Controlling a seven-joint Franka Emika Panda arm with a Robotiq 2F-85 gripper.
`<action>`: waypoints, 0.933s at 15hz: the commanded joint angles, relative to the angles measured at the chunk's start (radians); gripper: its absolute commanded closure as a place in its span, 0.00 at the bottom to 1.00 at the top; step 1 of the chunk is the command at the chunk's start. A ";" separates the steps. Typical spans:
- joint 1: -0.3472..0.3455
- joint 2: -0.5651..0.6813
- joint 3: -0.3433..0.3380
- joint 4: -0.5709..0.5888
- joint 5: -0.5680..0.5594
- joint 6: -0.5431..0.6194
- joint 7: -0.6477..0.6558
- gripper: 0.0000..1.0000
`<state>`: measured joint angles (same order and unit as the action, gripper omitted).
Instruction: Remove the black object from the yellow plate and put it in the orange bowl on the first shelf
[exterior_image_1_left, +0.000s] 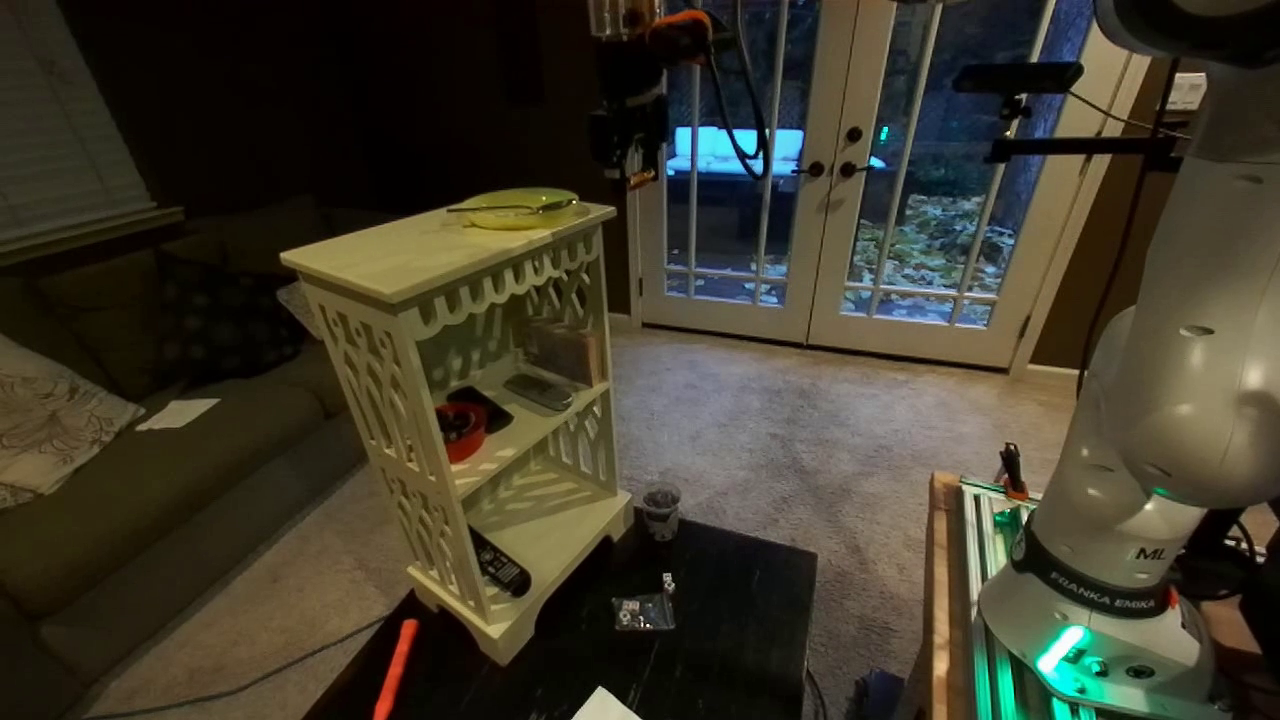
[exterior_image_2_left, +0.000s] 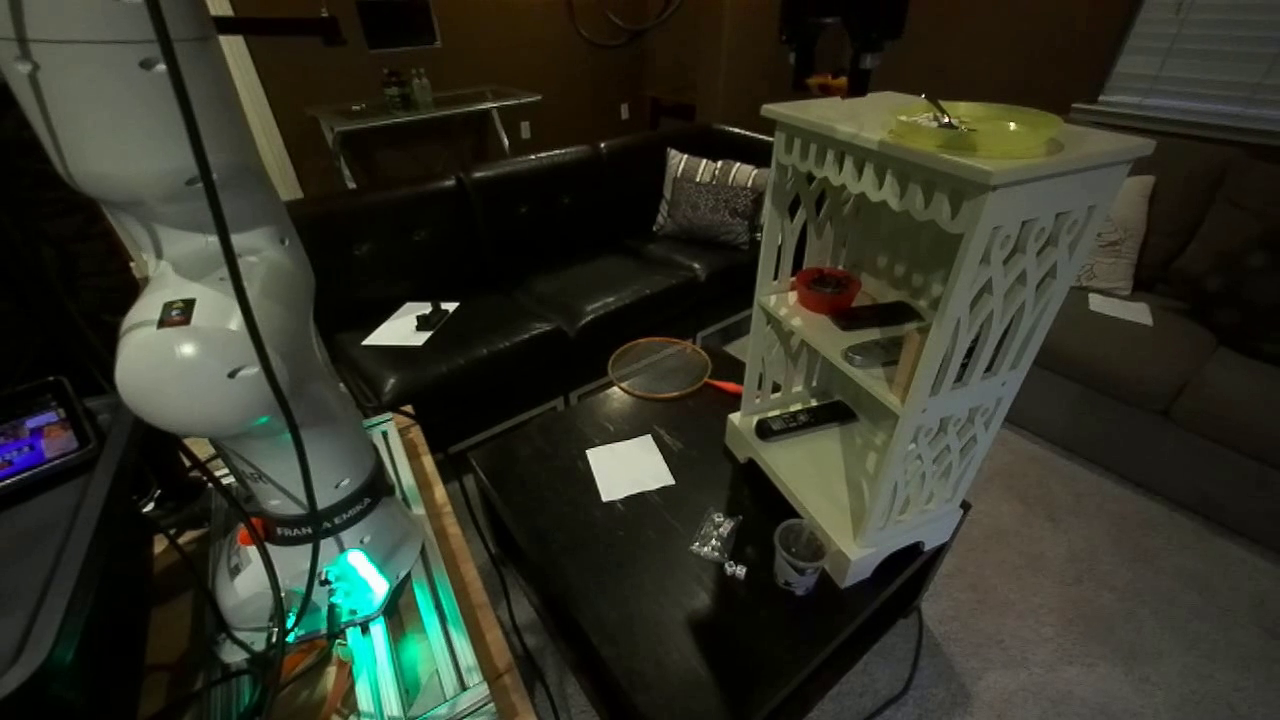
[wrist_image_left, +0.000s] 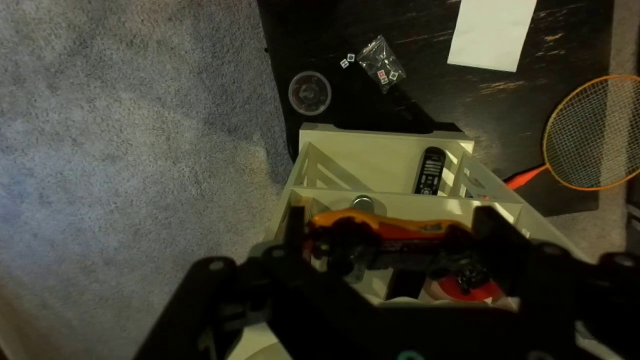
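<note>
The gripper hangs higher than the top of the cream shelf unit and apart from it. Its two fingers stand well apart and appear clamped on a black object edged in orange, which fills the gap between them in the wrist view; the object is blurred and its exact shape cannot be told. The yellow plate rests on the shelf unit's top in both exterior views, with a piece of cutlery lying across it; whether fork or spoon cannot be told. On the first shelf, the middle board of the shelf unit, the orange bowl sits upright toward one end and contains dark items too small to identify. A flat dark slab and a grey rounded case lie on the same board. A remote lies on the shelf unit's bottom board.

The shelf unit stands on a black table. A clear cup stands upright just beside the shelf unit's foot. A small bag with dice inside lies in front of the shelf unit, as do two loose dice; a white sheet lies farther out. A racket lies near one end of the shelf unit. The robot base stands well apart from the shelf unit, beyond its front
</note>
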<state>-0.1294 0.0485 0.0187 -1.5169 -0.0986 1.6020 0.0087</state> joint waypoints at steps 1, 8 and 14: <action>0.011 -0.095 -0.045 -0.218 0.042 0.180 -0.141 0.42; -0.002 -0.169 -0.137 -0.586 0.329 0.607 -0.459 0.42; 0.044 -0.267 -0.142 -0.934 0.392 0.852 -0.613 0.42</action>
<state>-0.1199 -0.1060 -0.1248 -2.2548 0.2575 2.3495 -0.5360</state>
